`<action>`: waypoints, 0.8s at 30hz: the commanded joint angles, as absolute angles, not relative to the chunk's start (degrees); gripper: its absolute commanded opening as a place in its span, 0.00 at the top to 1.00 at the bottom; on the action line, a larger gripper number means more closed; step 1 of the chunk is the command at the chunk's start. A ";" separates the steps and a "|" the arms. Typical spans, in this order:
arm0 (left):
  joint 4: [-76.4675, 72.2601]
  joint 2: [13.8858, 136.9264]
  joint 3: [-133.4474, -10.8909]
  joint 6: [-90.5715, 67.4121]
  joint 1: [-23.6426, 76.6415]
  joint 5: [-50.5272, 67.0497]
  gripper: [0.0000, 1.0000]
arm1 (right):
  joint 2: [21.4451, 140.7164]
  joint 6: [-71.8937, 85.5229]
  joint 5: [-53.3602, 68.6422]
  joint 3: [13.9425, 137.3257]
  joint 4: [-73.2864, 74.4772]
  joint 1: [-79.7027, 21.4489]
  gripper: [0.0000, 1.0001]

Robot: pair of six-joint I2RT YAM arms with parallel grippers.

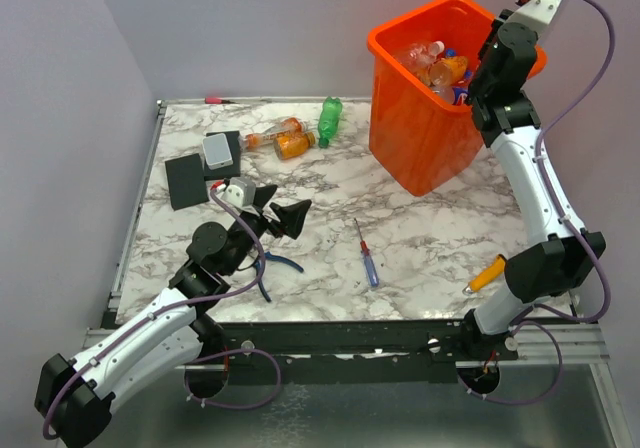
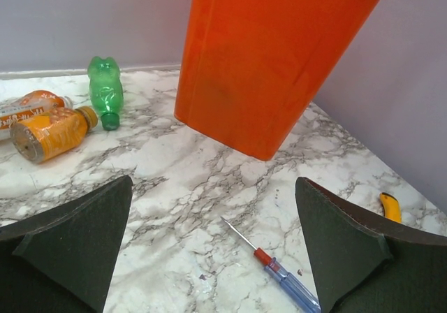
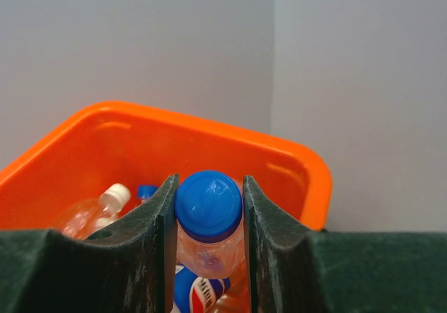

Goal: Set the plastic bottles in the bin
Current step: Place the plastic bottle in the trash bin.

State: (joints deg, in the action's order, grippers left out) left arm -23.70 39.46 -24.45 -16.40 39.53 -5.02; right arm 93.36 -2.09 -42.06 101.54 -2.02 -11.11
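Observation:
The orange bin (image 1: 420, 143) stands at the back right and holds several bottles (image 1: 432, 63). My right gripper (image 1: 472, 96) hangs over its near rim, shut on a clear bottle with a blue cap (image 3: 208, 205); the fingers (image 3: 155, 222) press on both sides of it above the bin (image 3: 209, 128). On the table lie a green bottle (image 1: 329, 120), an orange bottle (image 1: 293, 145) and a clear labelled bottle (image 1: 268, 131). My left gripper (image 1: 283, 213) is open and empty, high over mid-table (image 2: 214, 187), with the green (image 2: 105, 89) and orange (image 2: 52, 133) bottles far ahead on its left.
A blue-and-red screwdriver (image 1: 366, 253) lies mid-table, also between my left fingers' view (image 2: 279, 271). Blue-handled pliers (image 1: 270, 268) lie under the left arm. A yellow-handled tool (image 1: 485, 273) lies front right. A black pad (image 1: 187, 180) and grey box (image 1: 220, 150) sit at the left.

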 commanded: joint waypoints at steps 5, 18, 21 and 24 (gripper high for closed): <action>-22.25 40.68 -26.10 -15.56 39.99 -4.73 0.01 | 92.29 14.49 -25.85 107.40 16.03 -11.60 1.00; -22.17 41.57 -26.24 -15.29 39.99 -4.74 0.01 | 88.37 3.09 -38.02 98.41 6.93 -11.42 1.00; -22.08 41.87 -26.10 -15.29 39.98 -4.83 0.01 | 87.28 5.27 -36.53 95.27 7.63 -11.40 1.00; -22.06 42.46 -26.19 -15.41 40.08 -4.60 0.01 | 87.13 7.20 -31.86 94.76 10.97 -11.40 0.82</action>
